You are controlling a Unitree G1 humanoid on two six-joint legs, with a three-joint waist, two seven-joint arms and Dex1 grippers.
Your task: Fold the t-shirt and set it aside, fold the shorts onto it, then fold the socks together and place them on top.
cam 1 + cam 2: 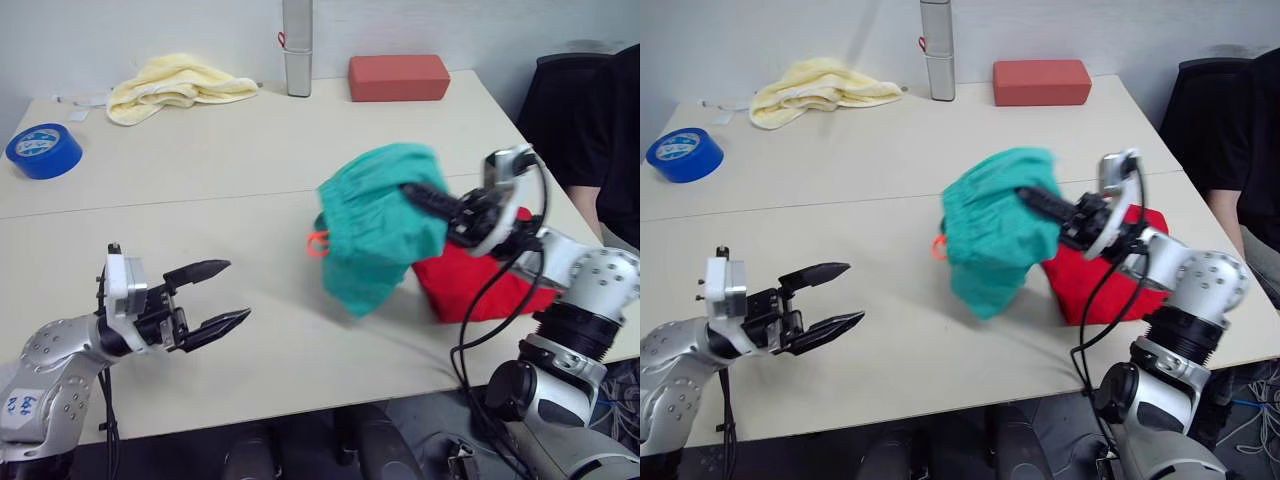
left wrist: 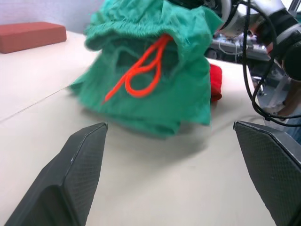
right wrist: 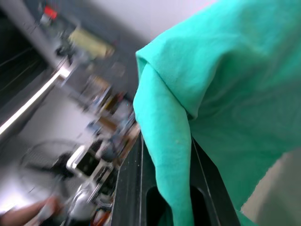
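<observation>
The teal-green shorts [image 1: 375, 225] hang bunched above the table, their orange drawstring [image 2: 143, 70] dangling at the front. My right gripper [image 1: 415, 193] is shut on the shorts' fabric, holding them up just left of the red t-shirt [image 1: 470, 280], which lies folded near the table's right edge and is partly covered by the shorts. My left gripper [image 1: 222, 292] is open and empty low over the front left of the table, well left of the shorts. The socks are out of view.
A pale yellow towel [image 1: 170, 85] lies at the back left, a blue tape roll [image 1: 42, 150] at the far left edge. A grey upright post [image 1: 296, 45] and a red-brown block [image 1: 398, 77] stand at the back. A person in black [image 1: 600, 120] sits at right.
</observation>
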